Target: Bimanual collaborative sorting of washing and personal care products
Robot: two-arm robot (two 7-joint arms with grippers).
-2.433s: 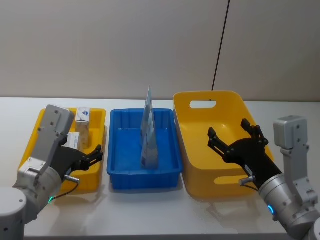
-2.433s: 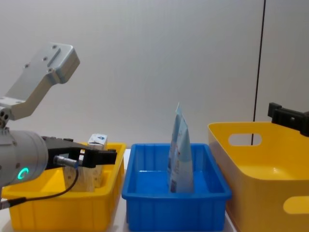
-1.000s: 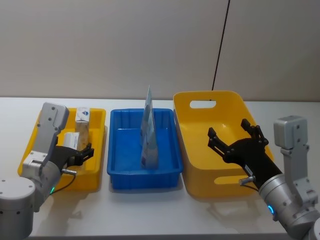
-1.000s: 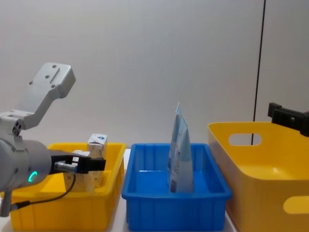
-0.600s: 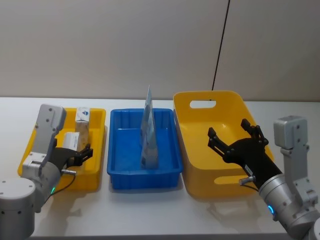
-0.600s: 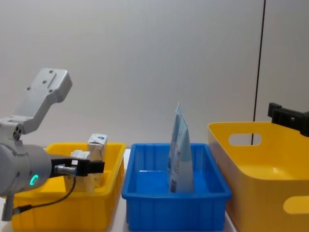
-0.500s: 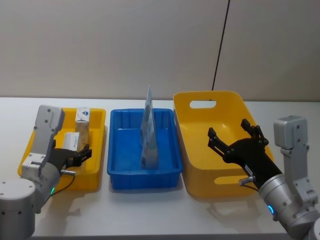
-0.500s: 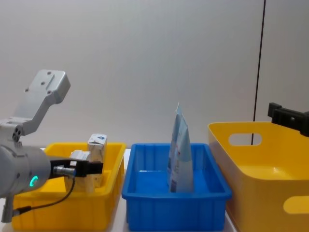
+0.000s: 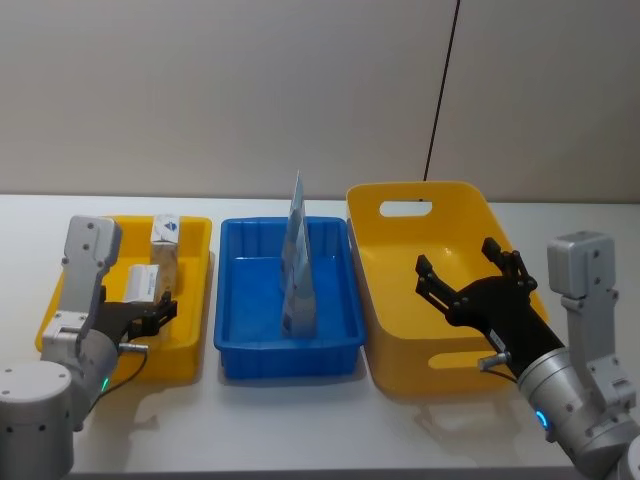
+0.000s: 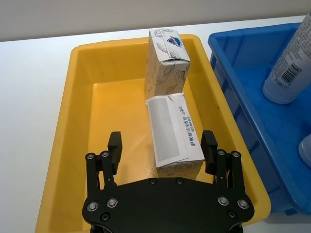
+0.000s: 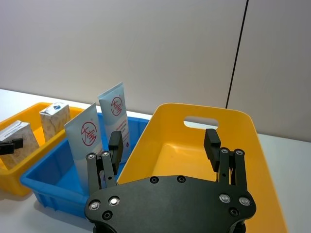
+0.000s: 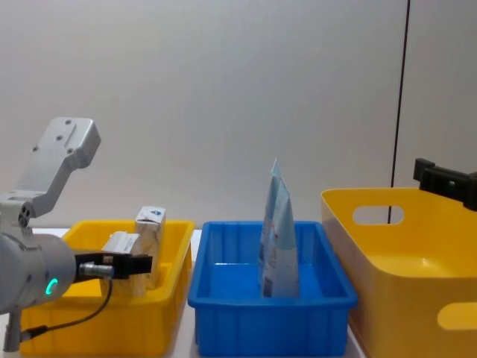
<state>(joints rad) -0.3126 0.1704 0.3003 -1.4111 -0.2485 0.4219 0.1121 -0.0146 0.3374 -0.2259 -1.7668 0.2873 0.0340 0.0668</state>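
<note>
**Left gripper (image 10: pixel 162 141) poised to pick**
You see fingers spread wide, probably to straddle the pack (image 10: pixel 170 124) just ahead of them in the yellow bin (image 10: pixel 114 109); right gripper (image 11: pixel 164 140) fingers, also wide, hold nothing.

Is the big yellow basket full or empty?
Empty, as far as shows: the big yellow basket has bare floor and walls around the right tool, hovering open above it.
</note>
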